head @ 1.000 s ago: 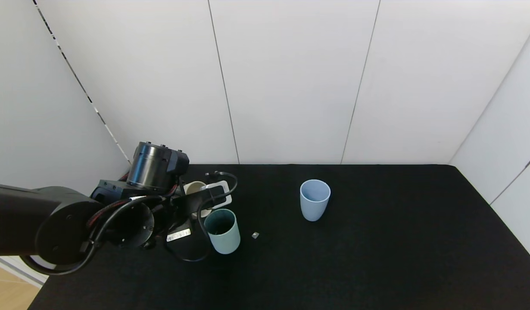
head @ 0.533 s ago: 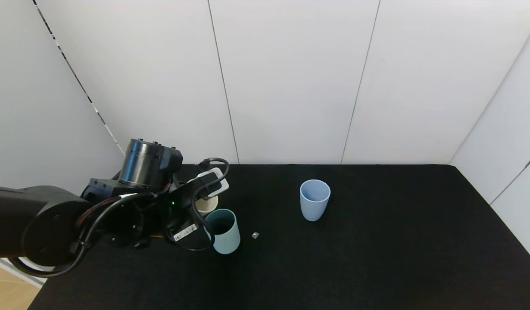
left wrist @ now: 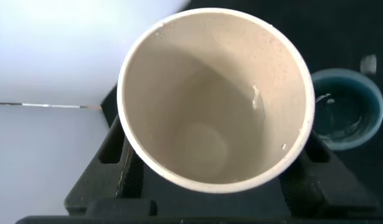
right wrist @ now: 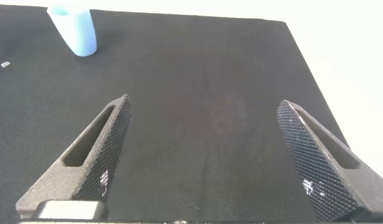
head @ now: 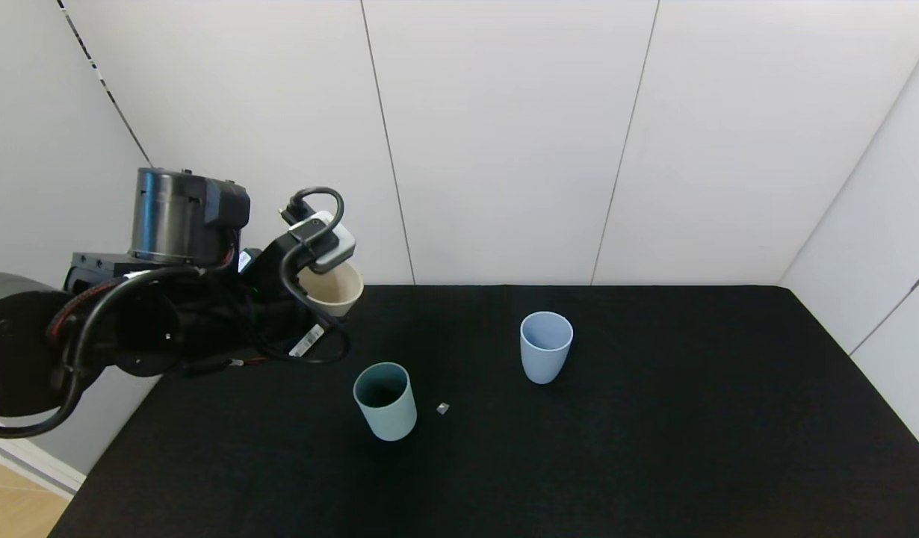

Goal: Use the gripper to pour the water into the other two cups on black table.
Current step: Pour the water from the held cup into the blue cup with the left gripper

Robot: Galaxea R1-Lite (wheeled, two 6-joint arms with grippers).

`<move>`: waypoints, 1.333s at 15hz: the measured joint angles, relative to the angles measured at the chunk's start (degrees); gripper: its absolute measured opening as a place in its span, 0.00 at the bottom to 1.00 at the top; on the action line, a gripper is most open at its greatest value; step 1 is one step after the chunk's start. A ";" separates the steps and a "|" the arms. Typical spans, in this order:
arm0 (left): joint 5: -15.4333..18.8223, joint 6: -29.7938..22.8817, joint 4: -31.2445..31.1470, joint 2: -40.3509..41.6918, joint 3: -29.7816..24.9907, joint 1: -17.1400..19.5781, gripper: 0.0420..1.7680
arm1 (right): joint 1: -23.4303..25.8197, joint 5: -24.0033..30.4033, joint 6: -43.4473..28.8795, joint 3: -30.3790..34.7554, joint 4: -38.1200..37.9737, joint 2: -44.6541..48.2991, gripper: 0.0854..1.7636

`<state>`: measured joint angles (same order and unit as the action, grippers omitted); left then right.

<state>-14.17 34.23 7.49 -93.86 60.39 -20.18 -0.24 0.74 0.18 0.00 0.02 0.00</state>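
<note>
Head view gives us the left gripper (head: 326, 288) raised above the far left part of the black table (head: 654, 448), its fingers closed around a beige cup (head: 332, 290) held clear of the surface. From the left wrist camera we look straight into that beige cup (left wrist: 216, 99), gripped on both sides by the black fingers (left wrist: 113, 158); its inside looks wet, though we cannot tell whether any water lies at the bottom. The teal-green cup (head: 385, 400) stands upright on the table, nearer the robot than the held cup, and some water shows inside it (left wrist: 345, 115). A small grey speck (head: 443, 408) lies just beside it. The light blue cup (head: 545, 347) stands upright farther right, well apart. Our right gripper (right wrist: 210, 155) hovers over bare table with its fingers spread wide and holding nothing.
</note>
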 joint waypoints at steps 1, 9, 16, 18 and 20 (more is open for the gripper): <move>0.33 -1.90 -1.05 -0.33 2.12 -0.61 0.68 | 0.00 0.00 -0.02 0.00 0.00 0.00 0.97; 0.63 -14.69 -7.13 -10.52 21.41 -9.53 0.68 | 0.00 0.02 -0.02 0.00 0.02 0.00 0.97; -0.30 -14.88 -13.08 -21.83 32.88 -15.18 0.68 | 0.00 0.02 -0.05 0.00 0.00 0.00 0.97; -0.57 -13.64 -16.10 -24.47 37.40 -15.71 0.68 | 0.00 0.02 -0.02 0.00 -0.02 0.00 0.97; -1.73 -10.95 -17.43 -26.90 40.96 -16.18 0.68 | 0.00 0.00 -0.02 0.00 -0.02 0.00 0.97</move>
<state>-15.90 23.28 -9.95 -120.76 101.35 -36.35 -0.24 0.74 0.16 0.00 0.00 0.00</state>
